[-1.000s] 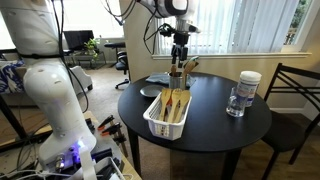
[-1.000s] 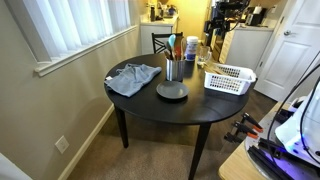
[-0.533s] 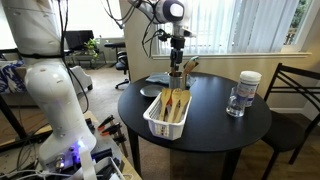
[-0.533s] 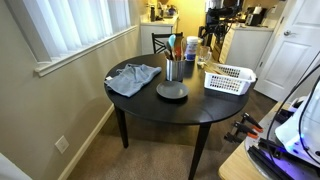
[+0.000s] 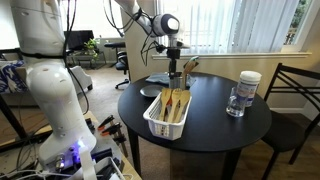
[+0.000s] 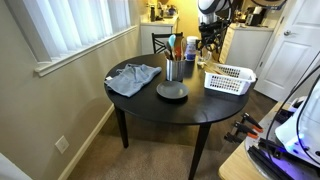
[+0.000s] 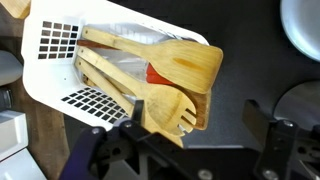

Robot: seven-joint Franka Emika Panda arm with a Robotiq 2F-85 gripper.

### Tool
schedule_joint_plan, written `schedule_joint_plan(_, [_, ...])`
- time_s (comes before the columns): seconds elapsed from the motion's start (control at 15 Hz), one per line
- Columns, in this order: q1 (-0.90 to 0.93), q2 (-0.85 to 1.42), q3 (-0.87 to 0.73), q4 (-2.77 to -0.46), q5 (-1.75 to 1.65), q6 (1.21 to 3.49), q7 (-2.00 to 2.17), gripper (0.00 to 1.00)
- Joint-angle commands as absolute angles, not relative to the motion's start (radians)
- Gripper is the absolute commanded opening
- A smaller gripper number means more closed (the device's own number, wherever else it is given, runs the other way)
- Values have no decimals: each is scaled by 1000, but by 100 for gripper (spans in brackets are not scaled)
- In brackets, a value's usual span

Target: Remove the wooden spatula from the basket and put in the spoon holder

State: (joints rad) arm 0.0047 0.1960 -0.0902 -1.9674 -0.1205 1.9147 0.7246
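Fingers (image 7: 268, 142) spread apart, empty, hovering above table (image 5: 215, 125). Wooden spatula (image 5: 176, 102) lies in basket (image 7: 50, 45), 10 o'clock in wrist view, on top of other utensils. Risks: pinching wrong piece or two; light basket dragged along; crowded spoon holder (image 5: 178, 76) tipping.
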Motion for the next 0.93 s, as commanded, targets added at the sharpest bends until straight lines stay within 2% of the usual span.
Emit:
schedule_joint_plan(0.0, [18,204,-88,-2028,-144,1964,807,100])
schedule_joint_plan(0.4, [39,238,-90,-2048,-164,2002,868,100])
schedule_joint_plan(0.87, [58,265,-99,-2034,-255,1940,978,100])
